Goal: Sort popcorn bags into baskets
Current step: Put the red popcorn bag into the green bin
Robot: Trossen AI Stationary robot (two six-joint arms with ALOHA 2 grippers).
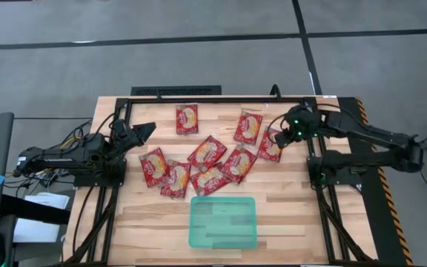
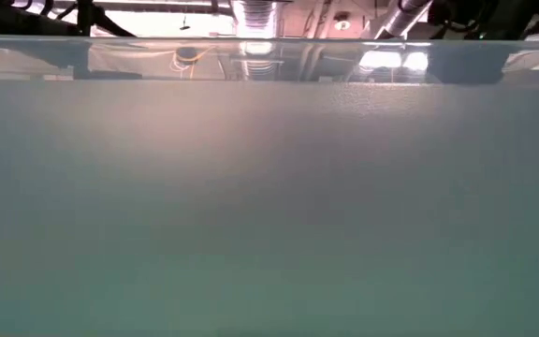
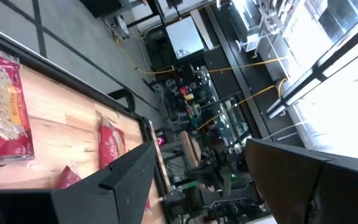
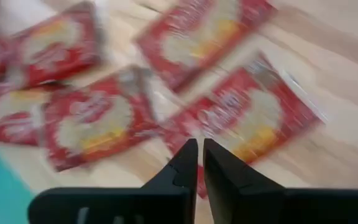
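Several red popcorn bags (image 1: 207, 152) lie flat on the wooden table, some overlapping, in a loose cluster at the middle and far part. The teal basket (image 1: 223, 221) sits near the front edge, with nothing in it. My right gripper (image 1: 281, 134) is shut and stands over the rightmost bag (image 1: 269, 145). In the right wrist view its fingertips (image 4: 199, 152) point down at a bag (image 4: 247, 115). My left gripper (image 1: 142, 131) is open and waits at the table's left side, clear of the nearest bag (image 1: 153, 167). Its fingers (image 3: 114, 180) hold nothing. My right gripper points down at the rightmost bag's edge (image 4: 194, 127) with shut fingers. I cannot tell whether the tips touch it.
A black frame (image 1: 221, 99) runs along the table's far edge and down both sides by the arm bases. In the low view the basket's teal wall (image 2: 269, 206) fills nearly the whole picture. Bare wood (image 1: 154, 222) lies on either side of the basket.
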